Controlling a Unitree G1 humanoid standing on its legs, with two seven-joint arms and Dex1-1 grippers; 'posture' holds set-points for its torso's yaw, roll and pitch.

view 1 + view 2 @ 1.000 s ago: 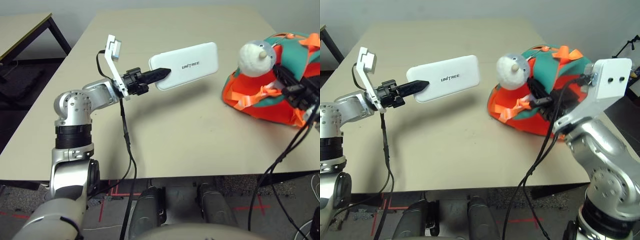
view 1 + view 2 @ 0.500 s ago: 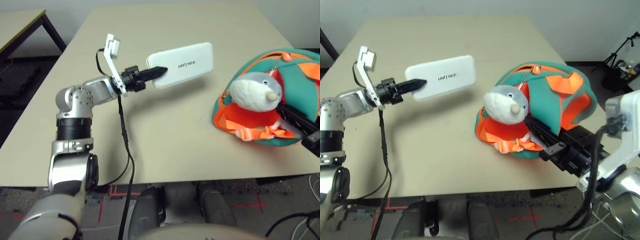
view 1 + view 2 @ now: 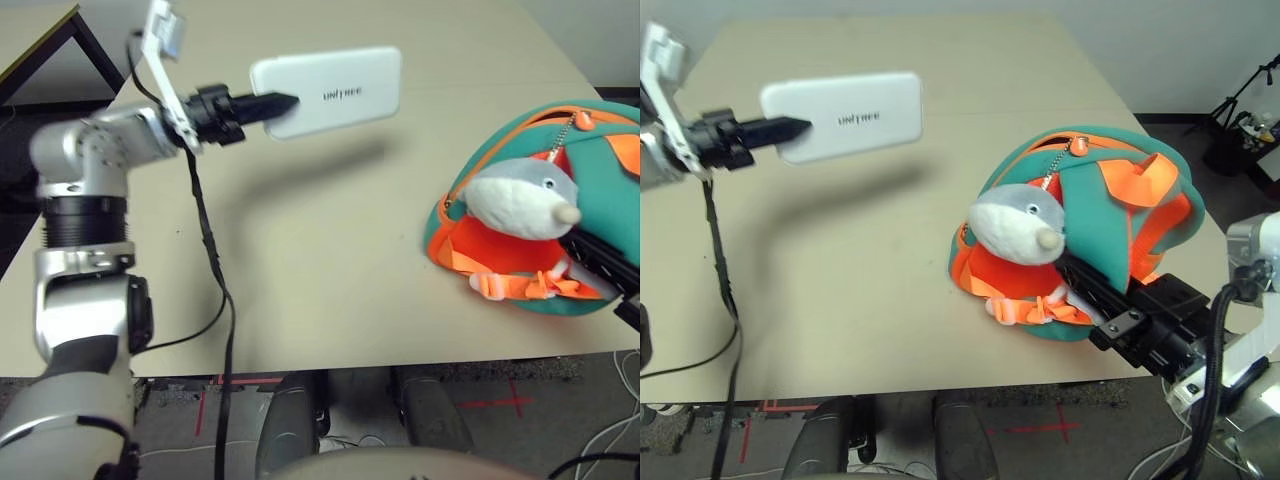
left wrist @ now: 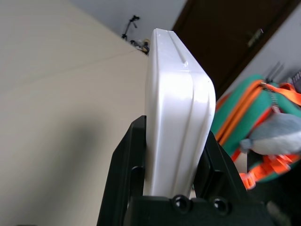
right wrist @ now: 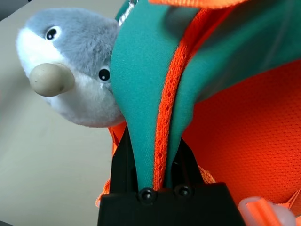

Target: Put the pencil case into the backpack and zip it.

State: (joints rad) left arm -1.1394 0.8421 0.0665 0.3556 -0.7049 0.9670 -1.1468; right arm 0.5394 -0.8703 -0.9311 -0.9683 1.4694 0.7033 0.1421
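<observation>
The white pencil case with dark lettering hangs flat in the air over the far left of the table, and my left gripper is shut on its left end. In the left wrist view its edge stands between the two black fingers. The teal and orange backpack lies at the right, with a grey-and-white plush on its front. My right gripper is shut on the backpack's teal flap with orange trim, just below the plush.
The beige table has bare room between the case and the backpack. A black cable hangs from my left arm over the near edge. Another table stands at the back left, and a tripod off to the right.
The backpack, gripped by my right gripper, has swung round so the plush faces the near edge. My left arm has lifted the pencil case higher and a little left. The view has shifted.
</observation>
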